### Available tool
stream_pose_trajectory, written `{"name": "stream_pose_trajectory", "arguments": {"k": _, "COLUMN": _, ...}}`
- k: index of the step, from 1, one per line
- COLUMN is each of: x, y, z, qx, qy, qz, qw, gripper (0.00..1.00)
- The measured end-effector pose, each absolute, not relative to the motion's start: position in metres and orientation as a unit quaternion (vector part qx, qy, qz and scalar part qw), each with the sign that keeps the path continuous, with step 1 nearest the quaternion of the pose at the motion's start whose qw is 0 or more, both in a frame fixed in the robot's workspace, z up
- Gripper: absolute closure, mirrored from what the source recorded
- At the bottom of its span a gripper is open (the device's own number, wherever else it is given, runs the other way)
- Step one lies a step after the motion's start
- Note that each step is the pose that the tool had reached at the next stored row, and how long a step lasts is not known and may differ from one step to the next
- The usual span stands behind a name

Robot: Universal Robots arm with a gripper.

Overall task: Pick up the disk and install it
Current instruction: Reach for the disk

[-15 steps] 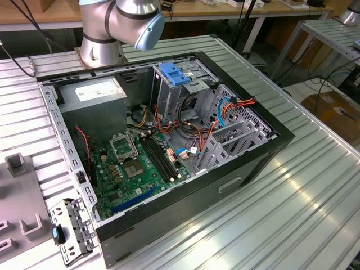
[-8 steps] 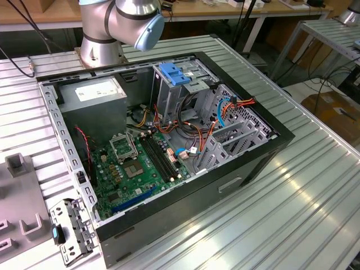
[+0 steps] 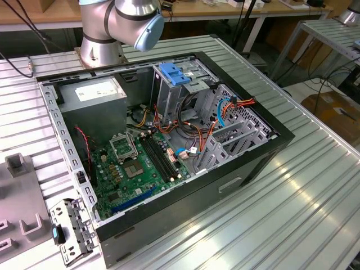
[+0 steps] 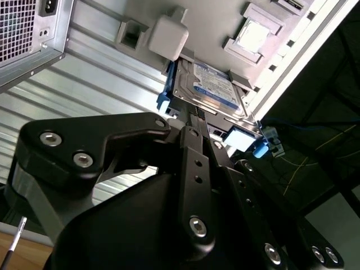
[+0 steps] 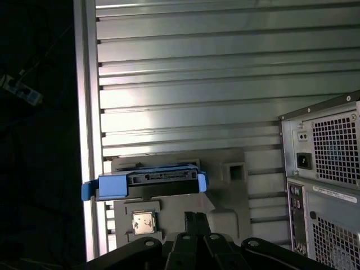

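Dark disk (image 5: 147, 183), blue-railed, label sideways, on end in grey plate (image 5: 220, 197).
Connector end facing claw (image 5: 196, 217), long axis running away from it; claw clenched, gripping nothing.

Ribbed alu table (image 3: 304, 191) w/ open PC case (image 3: 180, 218), grey fixture plate (image 3: 25, 199)

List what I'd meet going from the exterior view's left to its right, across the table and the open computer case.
Grey block → loose metal bracket → processor socket → blue latch plate → orange wires → cardboard box.
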State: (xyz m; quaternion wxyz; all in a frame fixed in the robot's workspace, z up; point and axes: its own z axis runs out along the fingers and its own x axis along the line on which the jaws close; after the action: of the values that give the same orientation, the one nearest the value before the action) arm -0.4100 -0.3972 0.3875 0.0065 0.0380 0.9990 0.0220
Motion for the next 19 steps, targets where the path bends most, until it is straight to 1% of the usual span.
{"name": "stream_pose_trajectory", "arguments": {"k": 19, "x": -0.432, "y": -0.397, "z": 0.387, "qx": 0.038, "qy": 0.999, "qz": 0.022, "qw": 0.006, "gripper": 0.89}}
